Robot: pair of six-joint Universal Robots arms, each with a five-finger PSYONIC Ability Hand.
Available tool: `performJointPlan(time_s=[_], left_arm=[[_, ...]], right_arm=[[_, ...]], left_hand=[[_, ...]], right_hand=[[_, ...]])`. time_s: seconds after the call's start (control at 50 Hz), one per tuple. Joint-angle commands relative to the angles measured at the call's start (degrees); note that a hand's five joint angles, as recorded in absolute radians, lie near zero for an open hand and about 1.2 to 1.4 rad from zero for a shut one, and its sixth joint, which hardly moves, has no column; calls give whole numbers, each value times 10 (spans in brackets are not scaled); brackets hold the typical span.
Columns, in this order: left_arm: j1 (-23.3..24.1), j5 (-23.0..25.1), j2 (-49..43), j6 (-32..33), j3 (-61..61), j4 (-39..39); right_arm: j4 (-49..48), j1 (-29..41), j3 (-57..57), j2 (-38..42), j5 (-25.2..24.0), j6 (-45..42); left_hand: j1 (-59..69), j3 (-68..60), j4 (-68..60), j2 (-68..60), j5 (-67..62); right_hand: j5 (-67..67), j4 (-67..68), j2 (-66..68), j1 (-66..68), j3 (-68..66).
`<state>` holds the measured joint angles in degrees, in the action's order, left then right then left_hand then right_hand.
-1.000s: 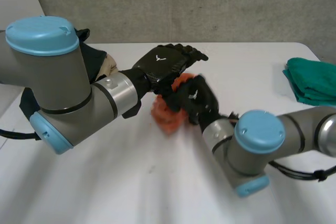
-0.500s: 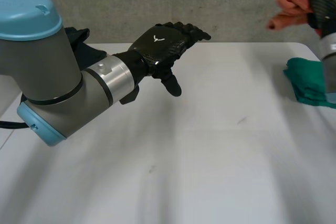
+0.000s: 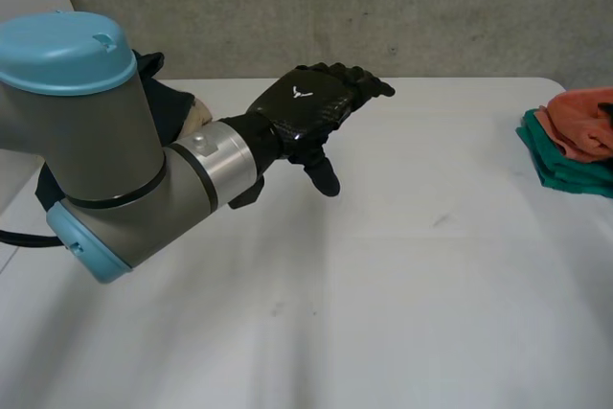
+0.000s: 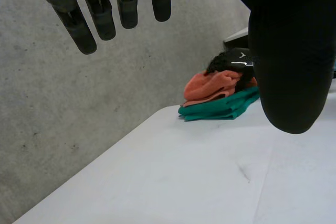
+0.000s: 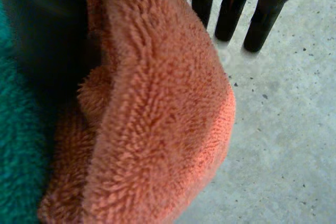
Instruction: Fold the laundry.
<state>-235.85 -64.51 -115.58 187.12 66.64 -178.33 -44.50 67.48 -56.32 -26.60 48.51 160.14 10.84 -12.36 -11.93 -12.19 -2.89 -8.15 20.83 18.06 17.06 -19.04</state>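
- Left hand (image 3: 311, 112): above the table (image 3: 383, 284), touching nothing.
- Lower towel (image 3: 560, 174): on the table near its edge, well apart from the left hand, ahead of its palm.
- Upper towel (image 3: 579, 126): on the lower towel.
- Right hand (image 4: 239, 66): on the upper towel.

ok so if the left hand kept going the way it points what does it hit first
Likely the concrete wall behind the table: the left hand hovers open over it, fingers aimed there. The orange towel stacked on the green towel lies off to one side, though depth is unclear.
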Motion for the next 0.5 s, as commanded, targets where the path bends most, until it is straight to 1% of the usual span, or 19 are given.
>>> performJointPlan(time_s=[0.02,0.16,0.24,0.3,0.32,0.36,0.38,0.44,0.46,0.5], left_arm=[[6,0,2,-1,0,0],[16,1,7,-3,0,0],[19,1,8,-3,0,0],[21,1,10,-3,0,0],[21,1,11,-3,0,0],[26,1,19,-4,-1,-1],[27,2,21,-4,-2,-1],[29,1,30,-5,-9,-4],[29,1,32,-6,-11,-4],[28,1,40,-11,-19,-12]], right_arm=[[24,-21,-47,-70,1,3],[90,-60,-90,-148,-1,10],[163,-91,-110,-198,-2,2],[200,-100,-107,-211,6,-8],[221,-110,-103,-221,21,-25],[230,-118,-99,-231,46,-47],[237,-123,-92,-247,84,-79],[238,-122,-85,-275,146,-139],[233,-119,-85,-294,176,-176],[219,-110,-85,-304,194,-201]], left_hand=[[11,5,0,3,10],[9,6,2,5,12],[11,5,0,3,10],[11,5,0,3,10],[11,5,0,3,10],[9,6,2,5,12],[9,6,2,5,12],[7,8,4,6,13],[7,8,4,6,13],[7,8,4,6,13]], right_hand=[[81,-108,-81,-71,90],[81,-108,-81,-71,90],[81,-108,-81,-71,90],[81,-108,-81,-71,90],[81,-108,-81,-71,90],[81,-108,-81,-71,90],[81,-108,-81,-71,90],[81,-108,-81,-71,90],[81,-108,-81,-71,90],[81,-108,-81,-71,90]])
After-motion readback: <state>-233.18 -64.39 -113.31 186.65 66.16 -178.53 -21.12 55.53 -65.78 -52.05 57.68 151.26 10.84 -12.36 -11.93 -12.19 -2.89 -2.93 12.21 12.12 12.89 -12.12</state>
